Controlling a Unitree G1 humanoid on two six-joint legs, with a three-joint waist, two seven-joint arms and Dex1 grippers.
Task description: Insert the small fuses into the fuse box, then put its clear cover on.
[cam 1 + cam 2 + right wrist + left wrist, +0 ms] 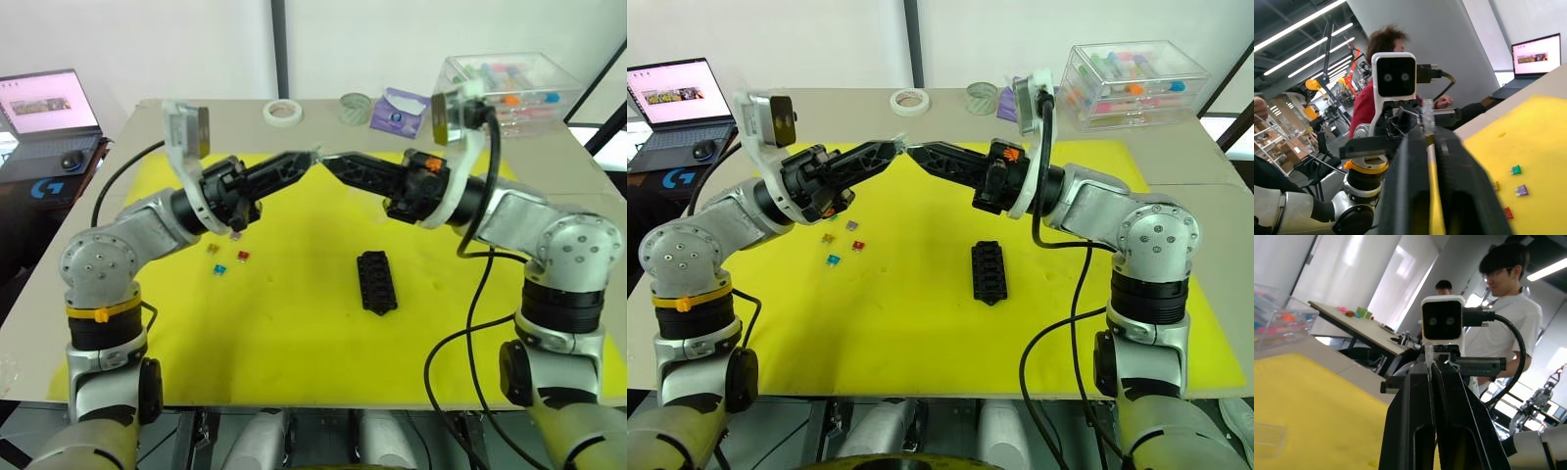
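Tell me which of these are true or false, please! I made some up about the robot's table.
1. The fuse box lies on the yellow mat. True.
2. All the small fuses are already in the fuse box. False: several lie loose on the mat, to the robot's left of the box.
3. The left claw and the right claw point at each other, tips almost meeting above the mat. True.
4. The laptop is closed. False: it is open with its screen lit.
5. The tape roll sits on the yellow mat. False: it sits on the bare table behind the mat.
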